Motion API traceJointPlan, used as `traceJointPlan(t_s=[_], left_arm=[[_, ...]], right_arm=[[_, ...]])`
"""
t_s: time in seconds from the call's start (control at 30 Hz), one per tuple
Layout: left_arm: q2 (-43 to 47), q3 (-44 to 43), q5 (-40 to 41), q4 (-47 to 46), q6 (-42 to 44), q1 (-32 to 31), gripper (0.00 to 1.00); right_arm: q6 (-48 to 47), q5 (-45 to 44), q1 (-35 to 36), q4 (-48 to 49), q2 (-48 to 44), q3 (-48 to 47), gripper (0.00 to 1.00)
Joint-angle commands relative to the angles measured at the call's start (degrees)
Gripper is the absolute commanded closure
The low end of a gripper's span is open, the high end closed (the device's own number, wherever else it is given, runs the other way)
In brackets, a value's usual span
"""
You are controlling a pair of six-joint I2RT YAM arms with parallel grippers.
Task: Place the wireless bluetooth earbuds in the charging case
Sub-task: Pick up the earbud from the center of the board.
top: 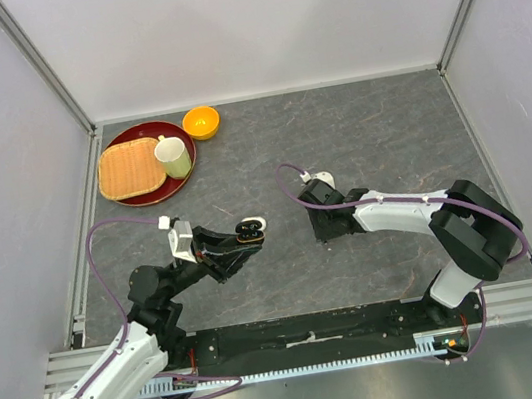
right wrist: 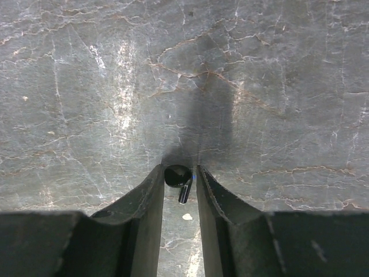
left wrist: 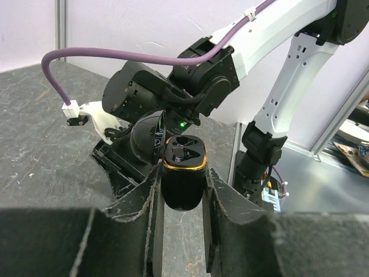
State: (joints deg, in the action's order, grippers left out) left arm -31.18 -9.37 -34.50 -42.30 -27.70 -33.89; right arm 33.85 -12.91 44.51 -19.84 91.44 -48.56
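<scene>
I've L gripper point(left wrist: 183, 173) clamped on open case point(left wrist: 183, 193), R gripper point(right wrist: 179, 171) closing around black bud point(right wrist: 176, 175); not in yet, wells unclear.

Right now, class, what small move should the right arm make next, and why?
Probably close the right gripper on the earbud first: its fingers are still open around a small black stemmed earbud on the grey table, while the left gripper holds the charging case apart, lid open.
</scene>
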Motion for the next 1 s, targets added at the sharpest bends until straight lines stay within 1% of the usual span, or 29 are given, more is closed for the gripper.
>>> traceJointPlan(t_s=[0.0, 0.33, 0.53, 0.63, 0.77, 0.97], left_arm=[[0.07, -0.04, 0.84, -1.11, 0.72, -0.21, 0.98], [0.07, -0.13, 1.01, -1.20, 0.63, -0.21, 0.98], [-0.29, -0.30, 1.19, -1.11, 0.46, -0.21, 0.98], [-0.46, -0.39, 1.28, -1.11, 0.37, -0.21, 0.98], [-0.46, -0.30, 2.59, -1.11, 0.11, -0.21, 0.98], [-0.46, -0.04, 5.58, -1.11, -0.33, -0.21, 0.98]], right_arm=[[0.61, -0.37, 0.40, -3.37, 0.23, -0.14, 0.66], [0.61, -0.45, 0.58, -2.84, -0.21, -0.14, 0.76], [-0.27, -0.98, 0.75, -1.70, -4.33, 0.13, 0.81], [-0.80, -1.33, 1.10, 0.40, -9.33, 1.00, 0.86], [-0.27, -2.56, 1.98, 3.66, -18.81, 3.28, 0.88], [1.13, -10.11, 6.28, 6.82, -29.90, 4.52, 0.91]])
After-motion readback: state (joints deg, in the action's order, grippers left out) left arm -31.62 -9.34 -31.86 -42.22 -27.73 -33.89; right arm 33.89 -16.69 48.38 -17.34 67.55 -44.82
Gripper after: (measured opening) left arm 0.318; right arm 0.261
